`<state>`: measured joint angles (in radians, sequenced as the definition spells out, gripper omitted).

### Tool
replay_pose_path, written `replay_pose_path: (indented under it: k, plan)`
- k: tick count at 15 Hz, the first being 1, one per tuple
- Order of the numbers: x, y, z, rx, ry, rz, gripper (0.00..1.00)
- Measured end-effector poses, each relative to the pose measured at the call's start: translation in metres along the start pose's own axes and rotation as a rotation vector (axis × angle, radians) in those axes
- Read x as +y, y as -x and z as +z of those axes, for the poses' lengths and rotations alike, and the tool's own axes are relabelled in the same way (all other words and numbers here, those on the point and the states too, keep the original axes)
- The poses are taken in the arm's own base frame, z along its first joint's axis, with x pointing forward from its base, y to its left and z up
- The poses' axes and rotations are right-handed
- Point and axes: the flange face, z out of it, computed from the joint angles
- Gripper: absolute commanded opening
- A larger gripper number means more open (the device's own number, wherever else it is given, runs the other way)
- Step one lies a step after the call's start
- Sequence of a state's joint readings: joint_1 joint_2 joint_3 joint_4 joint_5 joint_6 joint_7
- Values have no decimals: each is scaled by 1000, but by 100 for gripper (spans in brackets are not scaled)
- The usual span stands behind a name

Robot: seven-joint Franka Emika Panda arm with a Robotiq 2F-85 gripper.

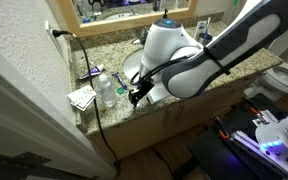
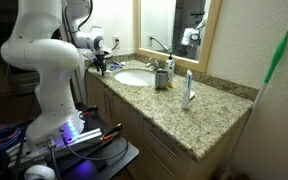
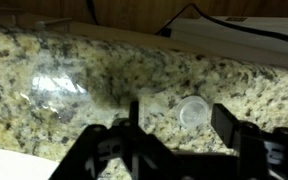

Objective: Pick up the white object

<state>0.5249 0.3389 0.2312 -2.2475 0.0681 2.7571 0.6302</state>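
Wrist view: the tool (image 3: 177,114) stands open over the speckled stone tabletop (image 3: 134,60).
The small white cap (image 3: 192,111) lies on the tabletop between the two fingers, nearer one of them and, as far as shows, touching neither. A clear bottle (image 3: 59,90) stands upright, well apart from the cap. In an exterior view the arm (image 2: 44,60) reaches down beside the sink (image 2: 134,77).

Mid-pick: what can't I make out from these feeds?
- White object: blurred in the wrist view; its kind is unclear.
- Same object, both exterior views: too small or behind the gripper.
- Clear bottle: small in an exterior view, details unreadable.
- Gripper's exact height over the counter: no view shows it.
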Motion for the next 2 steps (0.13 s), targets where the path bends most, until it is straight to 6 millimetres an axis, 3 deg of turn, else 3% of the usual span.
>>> replay_pose_path:
  k: [1,2]
  plan:
    - [3,2,0,-4,4,4,88]
    - [4,6,-1,-10,1,9,96]
